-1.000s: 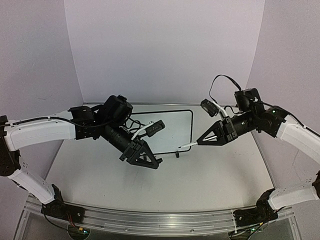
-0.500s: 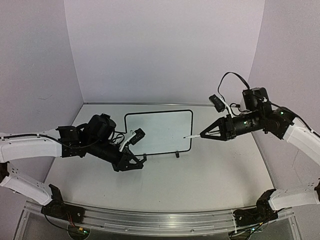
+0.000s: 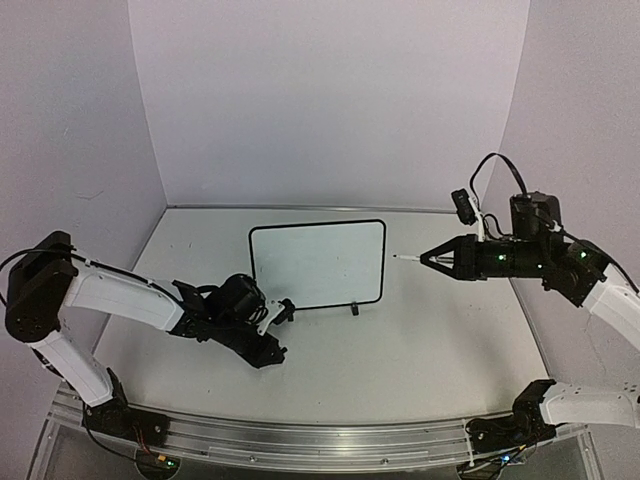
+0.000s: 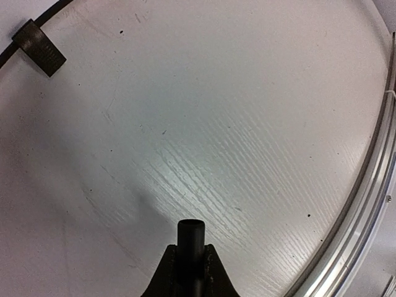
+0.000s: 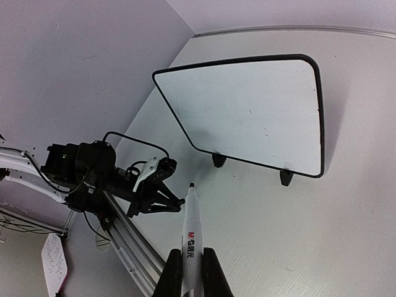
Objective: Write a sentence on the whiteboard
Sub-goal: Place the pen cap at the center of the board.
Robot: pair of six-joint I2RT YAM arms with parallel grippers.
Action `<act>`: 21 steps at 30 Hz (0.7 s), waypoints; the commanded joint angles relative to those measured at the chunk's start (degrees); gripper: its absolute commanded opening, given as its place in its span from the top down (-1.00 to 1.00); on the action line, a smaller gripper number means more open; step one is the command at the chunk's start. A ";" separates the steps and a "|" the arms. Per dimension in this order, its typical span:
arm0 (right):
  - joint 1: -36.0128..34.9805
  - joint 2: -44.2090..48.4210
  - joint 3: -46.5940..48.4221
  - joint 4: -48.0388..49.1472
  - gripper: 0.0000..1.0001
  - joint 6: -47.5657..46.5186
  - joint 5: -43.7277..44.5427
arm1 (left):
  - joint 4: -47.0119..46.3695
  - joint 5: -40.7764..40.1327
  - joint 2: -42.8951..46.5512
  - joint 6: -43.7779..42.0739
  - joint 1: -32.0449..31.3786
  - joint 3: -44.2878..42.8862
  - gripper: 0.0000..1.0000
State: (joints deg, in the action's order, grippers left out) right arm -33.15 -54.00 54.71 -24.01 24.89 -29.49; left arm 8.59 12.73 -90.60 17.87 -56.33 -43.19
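The whiteboard (image 3: 317, 263) stands upright on two small black feet mid-table, and no sentence shows on its face (image 5: 247, 111). My right gripper (image 3: 428, 258) hovers just right of the board, shut on a white marker (image 5: 190, 229). The marker's tip (image 3: 395, 256) points left, a short gap off the board's right edge. My left gripper (image 3: 276, 351) is low over the table in front of the board's left corner, shut on a short black marker cap (image 4: 190, 232). One board foot (image 4: 39, 46) shows in the left wrist view's top left corner.
Lilac walls enclose the table on the left, back and right. An aluminium rail (image 3: 300, 440) runs along the near edge, close to my left gripper (image 4: 190, 249). A small paper tag (image 5: 54, 263) lies beyond the rail.
My left arm swung down and left, away from the board, to the table's front. My right arm pulled back to the right, taking the marker tip off the board.
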 commanded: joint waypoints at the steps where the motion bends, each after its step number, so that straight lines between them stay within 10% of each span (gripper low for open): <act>1: 0.07 0.34 -0.75 2.83 1.00 0.58 2.96 | -0.73 -1.91 -3.62 -0.21 -0.48 -2.83 0.80; 21: 0.09 2.16 -2.61 2.74 1.00 0.68 4.86 | 1.79 -4.91 -1.58 0.21 -0.55 -2.44 -0.11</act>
State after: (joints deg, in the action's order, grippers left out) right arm -33.15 -52.99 51.99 -23.18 25.58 -25.87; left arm 8.52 10.27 -94.99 17.92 -56.71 -44.88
